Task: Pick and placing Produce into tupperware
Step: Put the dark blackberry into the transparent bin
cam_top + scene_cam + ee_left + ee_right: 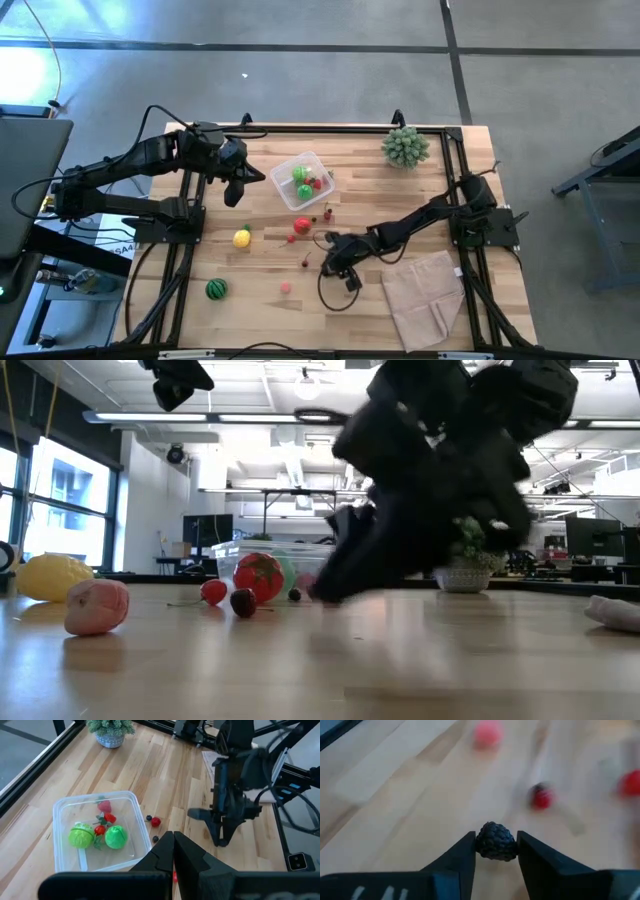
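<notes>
The clear tupperware stands at the table's far middle, with two green rounds and small red pieces inside. On the wood lie a red tomato, a yellow lemon, a green striped melon ball, a pink fruit and tiny red berries. My right gripper is low over the table's middle, near the tomato, shut on a small dark blackberry. My left gripper hangs shut above the table, left of the tupperware. My right gripper pinches the blackberry by its two opposite sides between its two fingertips. The fingers slant down from the table's right side. Whether the berry is clear of the wood I cannot tell.
A spiky pale-green plant ball in a pot stands at the far right. A beige folded cloth lies at the near right, just in front of my right arm. Dark rails run along the table's edges.
</notes>
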You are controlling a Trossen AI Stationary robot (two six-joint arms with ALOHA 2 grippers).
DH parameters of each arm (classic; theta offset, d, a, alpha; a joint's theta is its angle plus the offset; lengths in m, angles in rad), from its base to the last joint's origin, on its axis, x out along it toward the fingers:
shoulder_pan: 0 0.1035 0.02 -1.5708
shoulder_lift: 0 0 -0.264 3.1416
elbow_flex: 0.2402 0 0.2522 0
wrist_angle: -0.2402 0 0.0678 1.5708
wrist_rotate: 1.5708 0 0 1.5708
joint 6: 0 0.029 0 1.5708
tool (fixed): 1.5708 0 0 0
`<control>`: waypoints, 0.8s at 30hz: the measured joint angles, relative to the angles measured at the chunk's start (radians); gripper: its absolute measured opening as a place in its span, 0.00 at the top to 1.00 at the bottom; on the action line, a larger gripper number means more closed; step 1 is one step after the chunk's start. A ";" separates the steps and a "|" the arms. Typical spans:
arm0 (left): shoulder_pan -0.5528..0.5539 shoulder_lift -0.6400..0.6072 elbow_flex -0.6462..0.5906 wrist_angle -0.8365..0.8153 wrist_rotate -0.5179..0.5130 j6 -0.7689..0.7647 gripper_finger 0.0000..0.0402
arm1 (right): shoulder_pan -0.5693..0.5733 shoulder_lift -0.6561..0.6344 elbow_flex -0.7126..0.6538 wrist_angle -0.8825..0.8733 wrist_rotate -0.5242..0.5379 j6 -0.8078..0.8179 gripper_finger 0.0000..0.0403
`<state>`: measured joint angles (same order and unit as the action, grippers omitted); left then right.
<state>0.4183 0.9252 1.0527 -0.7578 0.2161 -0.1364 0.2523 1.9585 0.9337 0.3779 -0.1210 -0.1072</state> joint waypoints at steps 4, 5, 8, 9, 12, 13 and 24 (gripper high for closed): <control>0.000 0.000 0.000 0.000 0.000 0.000 1.00 | -0.045 -0.066 0.000 0.001 0.012 -0.006 0.70; 0.000 0.000 0.000 0.000 0.000 0.000 1.00 | -0.060 -0.084 0.000 0.002 0.012 -0.006 0.70; 0.000 0.000 0.000 0.000 0.000 0.000 1.00 | -0.117 -0.144 0.000 0.006 0.012 -0.003 0.70; 0.000 0.000 0.000 0.000 0.000 0.000 1.00 | -0.138 -0.166 0.000 0.006 0.012 -0.002 0.70; 0.000 0.000 0.000 0.000 0.000 0.000 1.00 | -0.211 -0.233 0.002 0.007 0.014 0.004 0.70; 0.000 0.000 0.000 0.000 0.000 0.000 1.00 | -0.237 -0.252 0.010 0.001 0.018 0.018 0.70; 0.000 0.000 0.000 0.000 0.000 0.000 1.00 | -0.467 -0.210 0.413 -0.528 0.048 0.053 0.70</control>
<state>0.4185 0.9249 1.0527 -0.7578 0.2161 -0.1364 -0.2151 1.7489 1.3465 -0.1498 -0.0725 -0.0544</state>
